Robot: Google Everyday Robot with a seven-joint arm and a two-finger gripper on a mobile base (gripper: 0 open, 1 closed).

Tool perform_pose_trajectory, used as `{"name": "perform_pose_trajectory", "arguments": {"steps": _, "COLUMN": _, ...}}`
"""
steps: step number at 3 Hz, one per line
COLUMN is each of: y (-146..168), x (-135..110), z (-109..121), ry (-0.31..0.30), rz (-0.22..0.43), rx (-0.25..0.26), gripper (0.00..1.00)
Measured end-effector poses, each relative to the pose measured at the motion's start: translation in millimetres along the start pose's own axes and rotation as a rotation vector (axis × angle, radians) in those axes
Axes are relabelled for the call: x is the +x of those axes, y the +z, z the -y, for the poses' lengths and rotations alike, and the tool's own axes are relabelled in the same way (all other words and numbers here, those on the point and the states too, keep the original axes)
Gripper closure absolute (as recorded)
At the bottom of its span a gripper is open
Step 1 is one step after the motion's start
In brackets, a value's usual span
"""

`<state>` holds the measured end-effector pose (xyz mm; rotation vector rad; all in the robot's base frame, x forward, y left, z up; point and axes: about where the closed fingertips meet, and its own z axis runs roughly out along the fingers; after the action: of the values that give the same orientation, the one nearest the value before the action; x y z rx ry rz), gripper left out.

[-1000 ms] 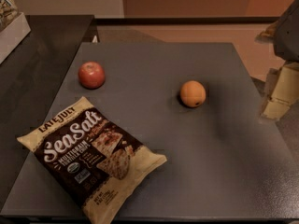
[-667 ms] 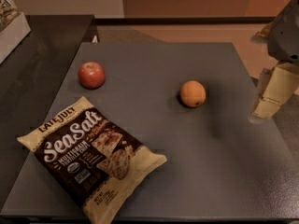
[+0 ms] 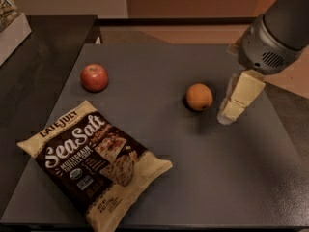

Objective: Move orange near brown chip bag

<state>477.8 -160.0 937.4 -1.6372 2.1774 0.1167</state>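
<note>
The orange point(image 3: 199, 96) lies on the grey table point(image 3: 203, 187), right of centre. The brown chip bag point(image 3: 94, 161), dark brown and cream with "Late July Sea Salt" printed on it, lies flat at the front left, well apart from the orange. My gripper point(image 3: 228, 114) hangs from the grey arm point(image 3: 273, 40) at the upper right. Its cream tip points down and left, just right of the orange and well above the table. It holds nothing that I can see.
A red apple point(image 3: 94, 77) sits at the back left of the table, above the bag. A dark counter point(image 3: 34, 66) adjoins the table on the left, with a white box point(image 3: 10, 30) at its far corner. The table's right edge runs just behind the gripper.
The arm has moved left and down into view, bringing the gripper from the table's right edge to just beside the orange. The orange, apple and bag have not moved.
</note>
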Motion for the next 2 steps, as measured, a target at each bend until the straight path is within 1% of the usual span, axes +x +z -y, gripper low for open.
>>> {"name": "perform_pose_trajectory", "arguments": {"steps": 1, "y": 32.9, "x": -8.7, "z": 11.6, "ry": 0.014, "rz": 0.020, "rx": -0.030, "gripper": 0.00}}
{"name": "perform_pose_trajectory", "arguments": {"steps": 2, "y": 59.8, "x": -9.2, "z": 28.1, "ry": 0.039, "rz": 0.026, "rx": -0.046, "gripper": 0.00}}
